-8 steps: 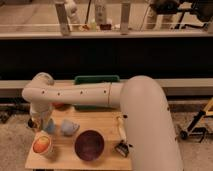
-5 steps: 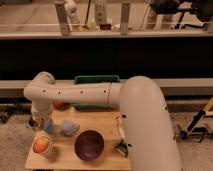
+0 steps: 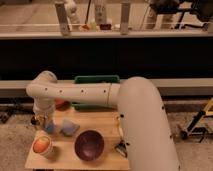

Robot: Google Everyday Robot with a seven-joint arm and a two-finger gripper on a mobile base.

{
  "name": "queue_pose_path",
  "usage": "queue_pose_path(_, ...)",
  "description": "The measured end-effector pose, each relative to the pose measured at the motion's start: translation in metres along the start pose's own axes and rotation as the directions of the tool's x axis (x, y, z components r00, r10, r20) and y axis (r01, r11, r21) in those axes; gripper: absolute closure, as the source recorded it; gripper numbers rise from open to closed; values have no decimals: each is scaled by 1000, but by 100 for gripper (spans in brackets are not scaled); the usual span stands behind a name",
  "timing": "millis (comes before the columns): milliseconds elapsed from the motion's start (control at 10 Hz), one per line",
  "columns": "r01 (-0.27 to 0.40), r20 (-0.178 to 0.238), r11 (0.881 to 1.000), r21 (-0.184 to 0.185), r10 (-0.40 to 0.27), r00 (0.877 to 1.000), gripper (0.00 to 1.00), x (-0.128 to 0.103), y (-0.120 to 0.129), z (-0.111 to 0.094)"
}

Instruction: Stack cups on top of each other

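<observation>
The gripper (image 3: 40, 120) is seen hanging from the wrist of the white arm (image 3: 80, 93) over the middle of the left edge of the wooden table (image 3: 107, 120), and whether it is wide, narrow or holding anything cannot be told, since only a dark shape is seen there. A light blue cup (image 3: 50, 128) is found just beside the gripper, to its right and slightly nearer the viewer, apparently touching it or almost so; whether it stands upright cannot be made out. A second pale blue cup (image 3: 70, 128) is seen a little farther to the right of the gripper, tilted onto its side on the table and close to the first. In front of the gripper, near the front left corner of the table, a small white cup (image 3: 42, 145) with an orange-red inside is placed upright and apart from the blue ones. A wide dark-purple bowl (image 3: 89, 145) is set to the right of and nearer than the gripper, just in front of the tilted cup and much larger than any cup. Behind the gripper and to its right a red-orange object (image 3: 61, 104) is partly hidden by the arm, and beyond it a green tray (image 3: 97, 79) is seen at the far edge of the table. A small dark object (image 3: 120, 148) lies well to the right of the gripper, at the right edge of the table beside the thick upper part of the arm, by which much of the right side is covered
</observation>
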Motion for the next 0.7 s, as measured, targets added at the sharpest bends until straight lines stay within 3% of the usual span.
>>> queue_pose_path(700,3,22,1000,3,-3,1000,100,4,3,6)
